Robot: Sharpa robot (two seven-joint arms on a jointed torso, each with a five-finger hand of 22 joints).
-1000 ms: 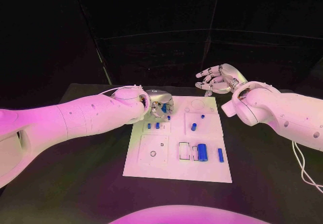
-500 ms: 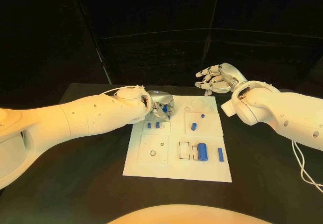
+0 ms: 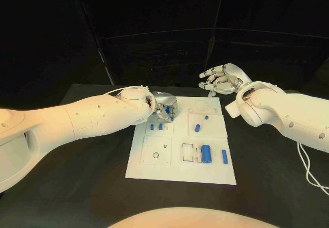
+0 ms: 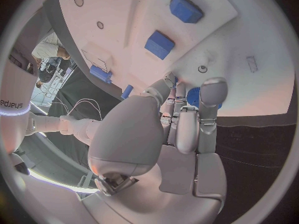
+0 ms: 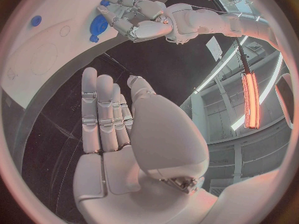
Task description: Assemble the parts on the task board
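The white task board [image 3: 179, 166] lies in the middle of the black table. My left hand [image 3: 163, 105] is down over its far left corner, its fingers [image 4: 209, 92] closed around a round blue part [image 4: 193, 97]; that part [image 5: 97, 27] rests against the board [image 5: 37, 55]. My right hand [image 3: 223, 79] is raised beyond the board's far edge with its fingers [image 5: 99, 109] apart and nothing in them. Two small blue parts [image 3: 156, 127] lie just in front of the left hand. A short blue peg [image 3: 197, 128] lies right of them.
A thick blue cylinder [image 3: 206, 153] and a thin blue pin [image 3: 224, 157] lie in the board's near right section, beside an open rectangular slot [image 3: 187, 153]. A small ring hole [image 3: 155, 155] marks the near left section. Black table [image 3: 82, 190] surrounds the board.
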